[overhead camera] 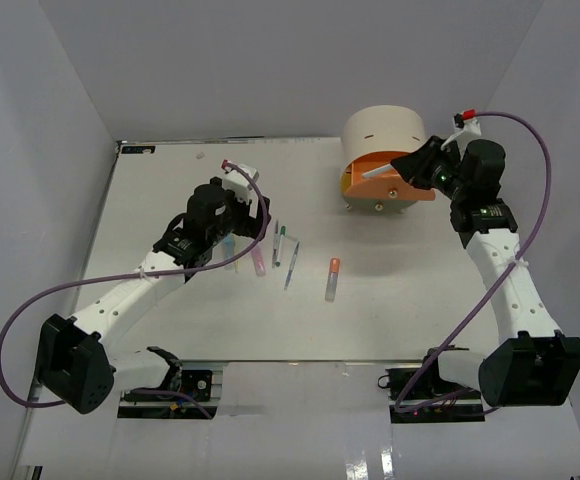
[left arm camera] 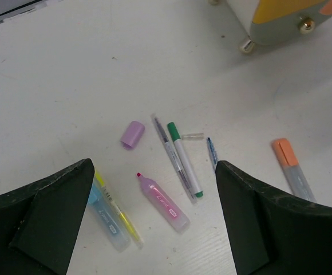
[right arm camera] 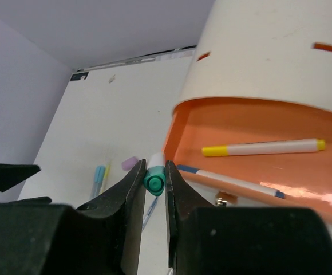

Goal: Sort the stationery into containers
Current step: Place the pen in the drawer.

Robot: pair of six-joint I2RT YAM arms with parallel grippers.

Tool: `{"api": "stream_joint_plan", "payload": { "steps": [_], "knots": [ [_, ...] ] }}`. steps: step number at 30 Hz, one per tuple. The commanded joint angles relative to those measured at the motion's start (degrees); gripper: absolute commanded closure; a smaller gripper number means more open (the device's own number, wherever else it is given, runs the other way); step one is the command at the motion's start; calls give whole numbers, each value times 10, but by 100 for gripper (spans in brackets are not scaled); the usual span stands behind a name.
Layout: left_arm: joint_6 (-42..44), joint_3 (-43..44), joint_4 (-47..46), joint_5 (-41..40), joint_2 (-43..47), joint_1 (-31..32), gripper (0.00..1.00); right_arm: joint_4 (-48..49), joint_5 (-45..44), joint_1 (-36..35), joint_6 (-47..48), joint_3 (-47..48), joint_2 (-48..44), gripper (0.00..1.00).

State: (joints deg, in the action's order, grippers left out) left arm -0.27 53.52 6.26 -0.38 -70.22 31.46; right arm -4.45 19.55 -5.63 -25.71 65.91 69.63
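By the orange drawer (right arm camera: 257, 129), right hand (right arm camera: 154, 172) pinches an apparently green-capped pen (right arm camera: 154, 182); left hand (left arm camera: 154, 165) spread.

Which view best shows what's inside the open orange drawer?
Right wrist: it looks into the orange drawer, showing a yellow-capped pen and a blue-tipped pen. Top external: right arm partly covers it. Left wrist: a sliver only.

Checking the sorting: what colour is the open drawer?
Peach-orange drawer, clearest in the right wrist view.

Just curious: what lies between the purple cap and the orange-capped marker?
Left wrist view: grey pen, green-capped pen, small clear piece, blue pen.
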Motion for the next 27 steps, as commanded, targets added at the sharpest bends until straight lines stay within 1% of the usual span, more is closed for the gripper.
{"api": "stream_joint_plan", "payload": {
  "steps": [1, 9, 11, 12, 13, 18, 19, 20, 25, 26, 27],
  "knots": [
    [-35, 26, 2, -39, 3, -11, 2, 10, 31, 40, -10, 30, -6, 92],
    [-32, 28, 9, -38, -6, -11, 2, 37, 44, 80, -36, 24, 18, 92],
    [-31, 28, 9, -37, -7, -11, 2, 37, 47, 80, -36, 26, 24, 90],
    [-30, 28, 9, -36, -9, -11, 2, 37, 49, 80, -37, 26, 30, 88],
    [-31, 28, 9, -35, -9, -11, 2, 37, 54, 80, -37, 26, 33, 80],
    [-31, 30, 12, -28, -14, -11, 2, 36, 66, 80, -42, 25, 58, 67],
    [-31, 30, 12, -27, -14, -11, 2, 35, 66, 80, -41, 25, 60, 61],
    [-30, 30, 14, -27, -15, -11, 2, 34, 64, 80, -39, 25, 63, 59],
    [-29, 31, 15, -22, -18, -11, 2, 12, 33, 80, -18, 34, 69, 45],
    [-29, 32, 16, -22, -19, -11, 2, 7, 17, 80, -13, 38, 68, 40],
    [-30, 33, 17, -22, -20, -11, 2, 1, 8, 80, 0, 42, 67, 37]
  ]
}}
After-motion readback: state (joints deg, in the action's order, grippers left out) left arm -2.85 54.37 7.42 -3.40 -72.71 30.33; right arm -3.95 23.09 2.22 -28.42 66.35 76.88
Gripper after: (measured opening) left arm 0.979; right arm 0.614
